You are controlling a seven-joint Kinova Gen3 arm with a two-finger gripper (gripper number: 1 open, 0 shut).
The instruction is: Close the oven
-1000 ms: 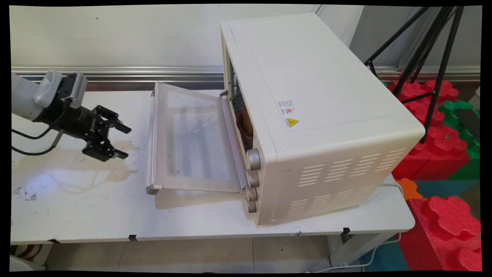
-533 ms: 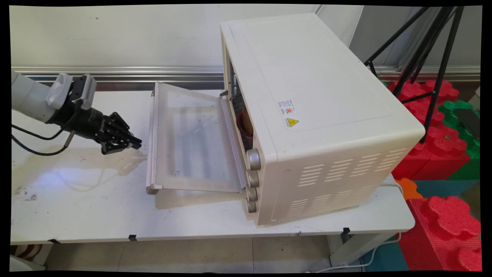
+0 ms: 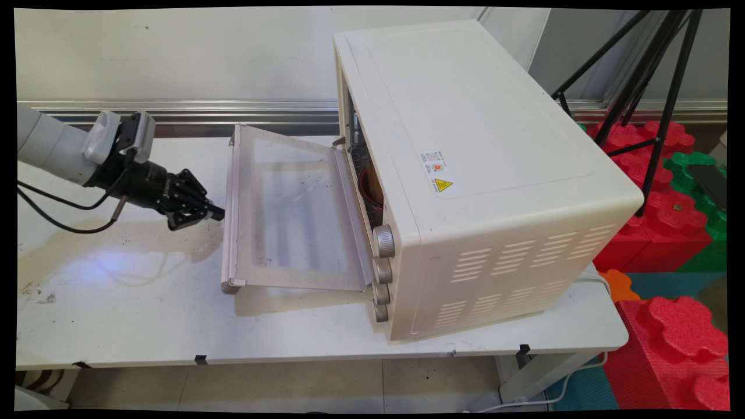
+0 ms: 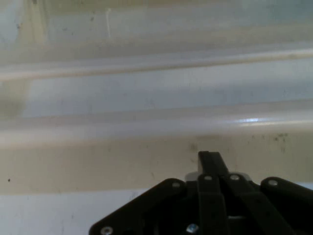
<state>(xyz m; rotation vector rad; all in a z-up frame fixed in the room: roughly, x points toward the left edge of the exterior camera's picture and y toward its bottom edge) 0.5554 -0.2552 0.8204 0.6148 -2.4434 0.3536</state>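
- Main view: gripper (image 3: 214, 214) is reaching in from the left, low over the white table (image 3: 116, 314), its black fingers clenched together into a single tip with nothing between them.
- That tip is sitting just beside the handle (image 3: 229, 209) running along the outer edge of the oven door (image 3: 291, 209); whether the two are touching cannot be told.
- The door is hanging open toward the left, lying nearly flat above the tabletop, its pale frame surrounding a clear glass pane streaked with smudges.
- A cream-white toaster oven (image 3: 465, 145) is standing at the table's middle and right, its cavity facing left; four round metallic knobs (image 3: 382, 270) are lining the near front corner, vent slots are marking its near side, and a small warning sticker (image 3: 442, 185) is showing on top.
- Something reddish (image 3: 368, 186) is resting inside the cavity, too hidden to identify.
- Red and green foam blocks (image 3: 669, 221) and a black tripod (image 3: 646, 75) are standing to the right of the table.
- Hand view: gripper (image 4: 209, 157) is rising from the bottom edge with its fingers (image 4: 210, 164) pressed shut, pointing at the pale handle bar (image 4: 146, 125) and the door's glass (image 4: 161, 88) just ahead.
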